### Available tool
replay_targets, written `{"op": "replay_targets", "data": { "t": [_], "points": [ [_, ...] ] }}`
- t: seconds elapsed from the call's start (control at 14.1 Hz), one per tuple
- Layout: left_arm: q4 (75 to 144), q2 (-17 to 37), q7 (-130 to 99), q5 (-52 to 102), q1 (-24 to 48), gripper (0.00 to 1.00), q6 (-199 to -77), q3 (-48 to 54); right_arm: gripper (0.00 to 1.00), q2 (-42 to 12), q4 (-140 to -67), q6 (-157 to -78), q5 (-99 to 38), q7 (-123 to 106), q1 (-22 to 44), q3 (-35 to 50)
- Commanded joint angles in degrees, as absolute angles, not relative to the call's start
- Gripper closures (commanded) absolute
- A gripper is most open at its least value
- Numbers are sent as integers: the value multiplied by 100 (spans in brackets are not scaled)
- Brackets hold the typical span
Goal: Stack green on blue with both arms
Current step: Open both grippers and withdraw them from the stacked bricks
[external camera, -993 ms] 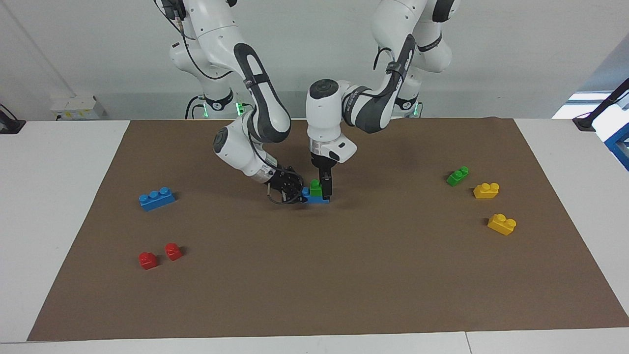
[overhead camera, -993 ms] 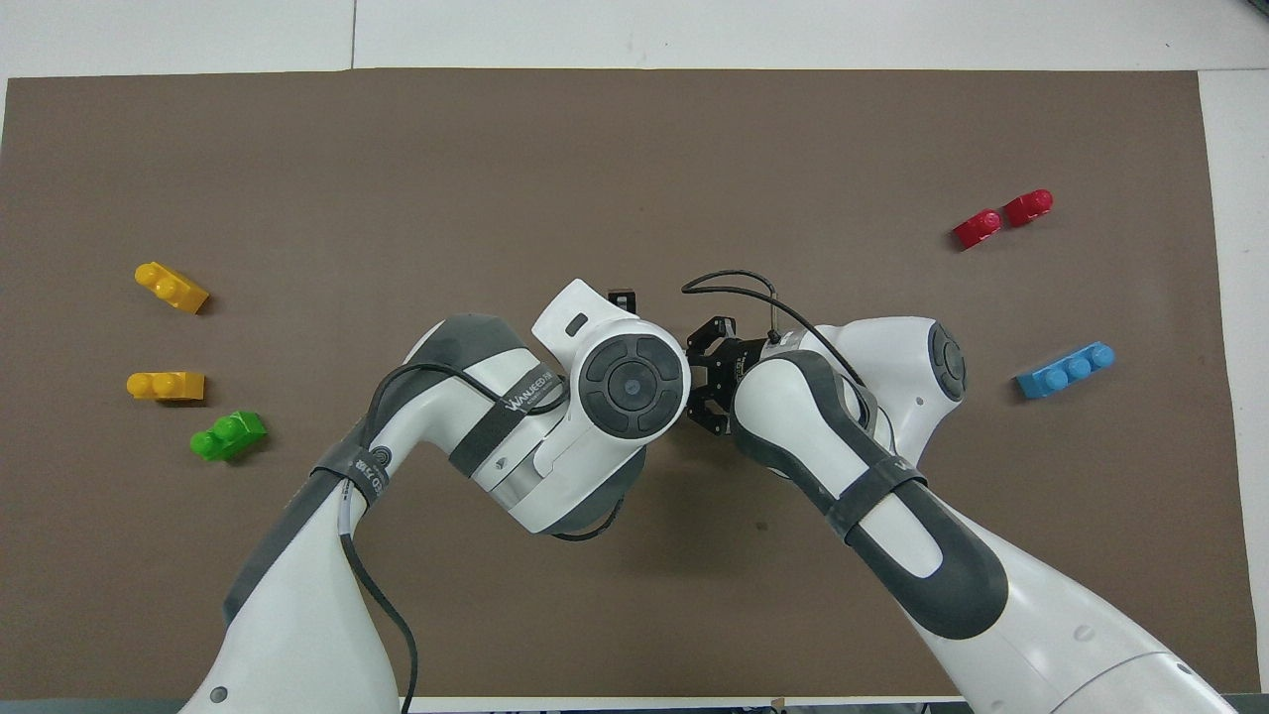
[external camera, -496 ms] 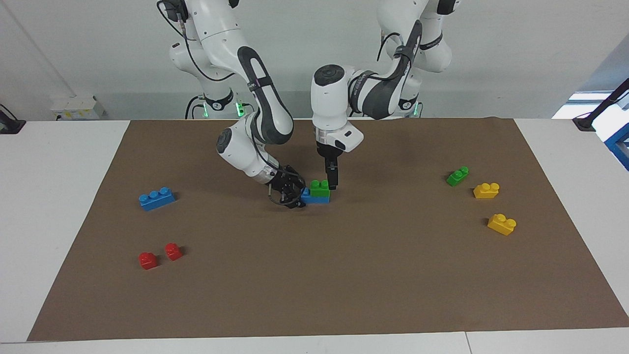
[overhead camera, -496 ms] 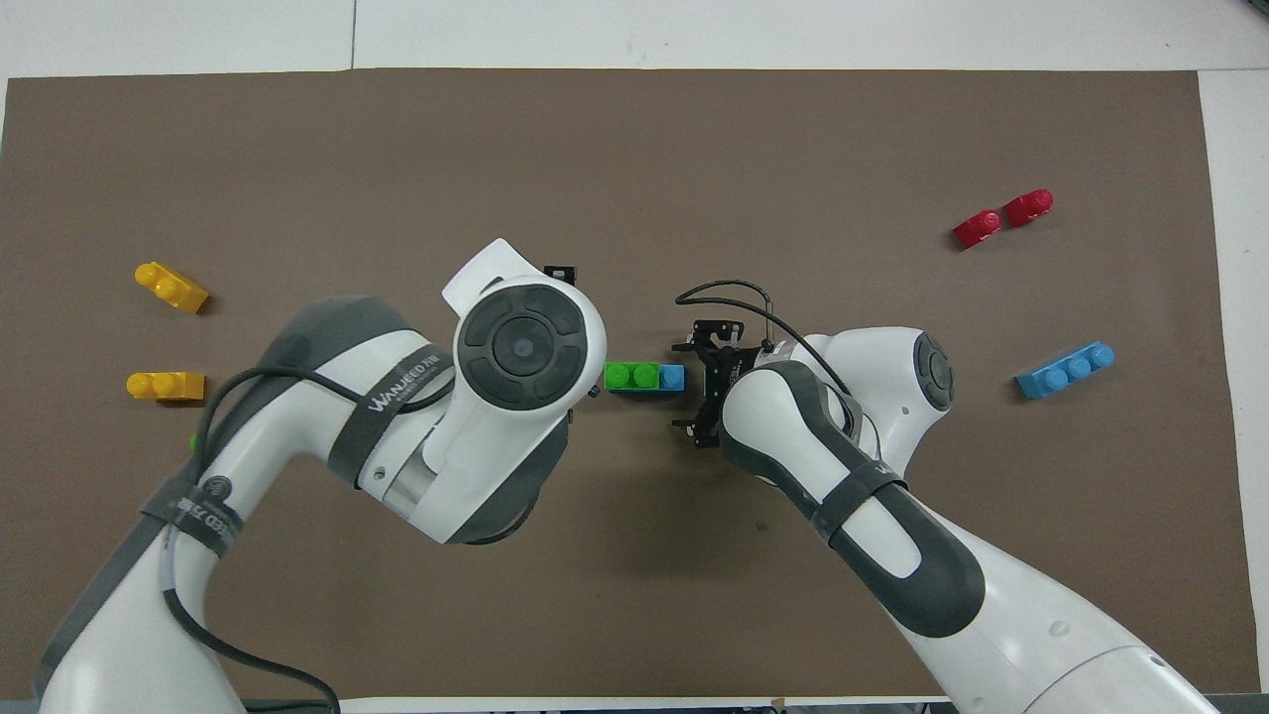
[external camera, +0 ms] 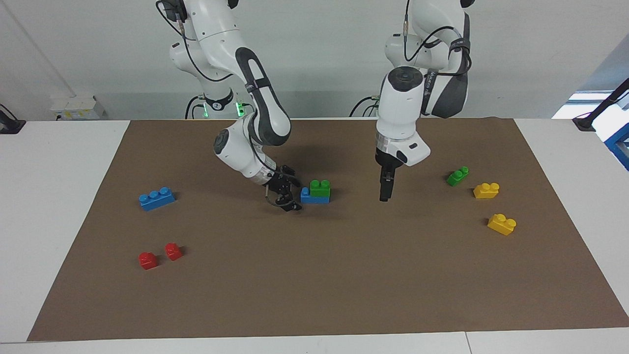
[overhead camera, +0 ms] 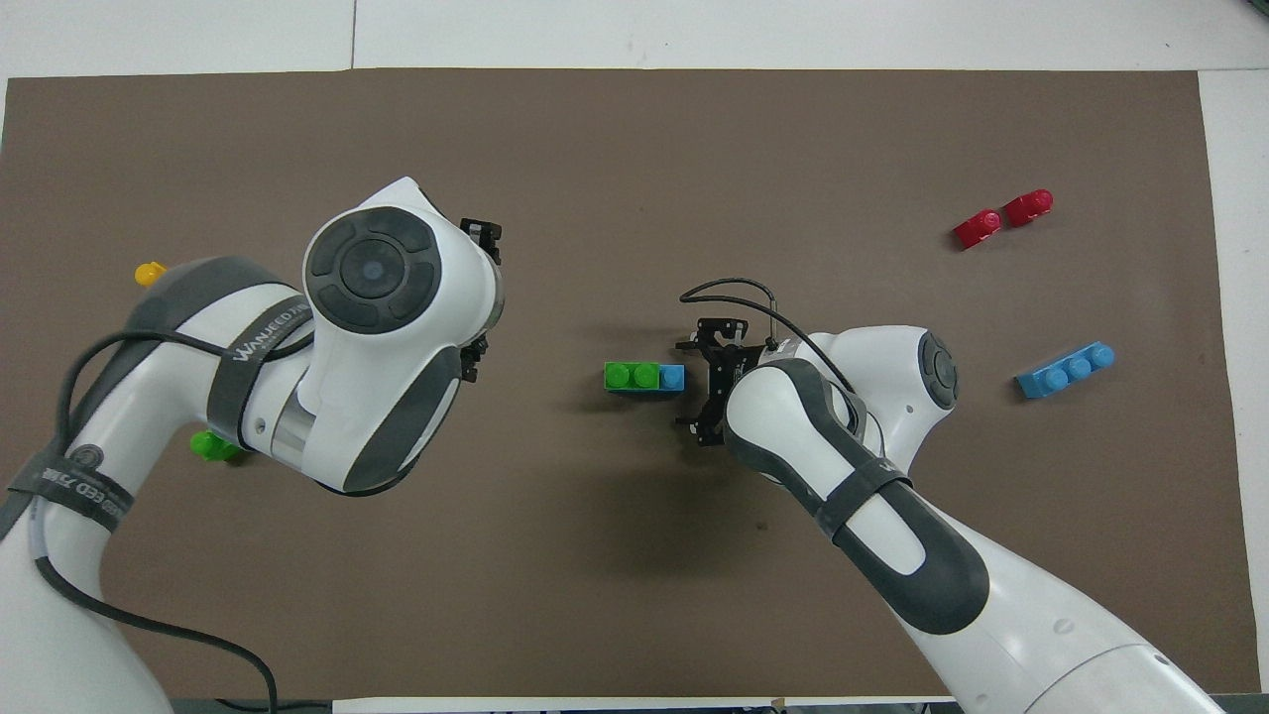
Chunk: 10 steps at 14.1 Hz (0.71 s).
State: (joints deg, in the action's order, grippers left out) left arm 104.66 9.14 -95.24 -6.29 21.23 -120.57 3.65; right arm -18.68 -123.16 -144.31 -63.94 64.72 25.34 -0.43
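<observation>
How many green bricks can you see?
2. One green brick sits stacked on a blue brick in the middle of the mat; the other green brick lies toward the left arm's end, beside a yellow brick.

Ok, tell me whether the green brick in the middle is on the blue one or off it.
On. The green brick sits upright on the blue brick, covering all but one stud at the right arm's end. Neither tool holds it.

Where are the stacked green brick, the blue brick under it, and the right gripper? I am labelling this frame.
stacked green brick (external camera: 320, 189): facing view, its front face.
blue brick (external camera: 307, 197): facing view, its bare end.
right gripper (external camera: 287, 193): facing view, between its fingertips.
</observation>
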Motion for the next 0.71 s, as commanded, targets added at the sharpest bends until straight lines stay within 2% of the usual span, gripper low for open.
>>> {"op": "replay_targets", "data": {
  "t": [0.0, 0.43, 0.64],
  "points": [
    [10538, 791, -8091, -405, 1619, 0, -11979, 413, 0, -1680, -12489, -14073, -6171, 6460, 2093, -26],
    [10363, 800, -5023, -124, 573, 0, -11752, 413, 0, -934, -12393, -12255, -3968, 6442, 556, -35],
    [10012, 817, -3547, 26, 134, 0, -11348, 396, 0, -511, -11990, -11244, -3000, 6050, -121, -26]
  ]
}}
